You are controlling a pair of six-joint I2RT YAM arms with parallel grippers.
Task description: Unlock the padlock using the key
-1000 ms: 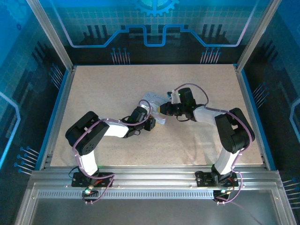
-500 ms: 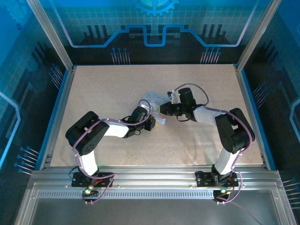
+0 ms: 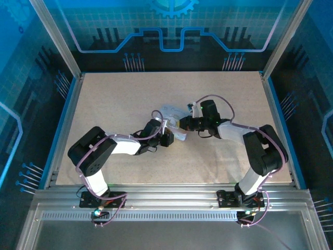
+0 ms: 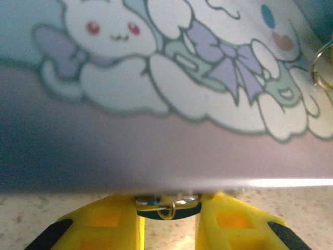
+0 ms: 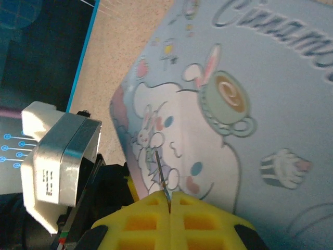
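yellow left hand (image 4: 169, 216) is pinching the padlock (image 4: 167, 204) under the tin's (image 4: 171, 151) rim, mid-table. right hand (image 5: 169, 200) is pressing together on the key (image 5: 161, 174), blade poking out over the lid. keyway is hiding, so i'm advising: steadying the lock, aligning slowly, not forcing.

Robot lab cell: aluminium frame (image 3: 58, 39), blue circuit-print panels (image 3: 171, 26) around table (image 3: 119, 94).

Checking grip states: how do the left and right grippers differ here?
The left gripper has fingers apart, flanking the small padlock; the right gripper is shut on the thin key. The left gripper meets the tin from the left, the right gripper from the right. Both have yellow fingers.
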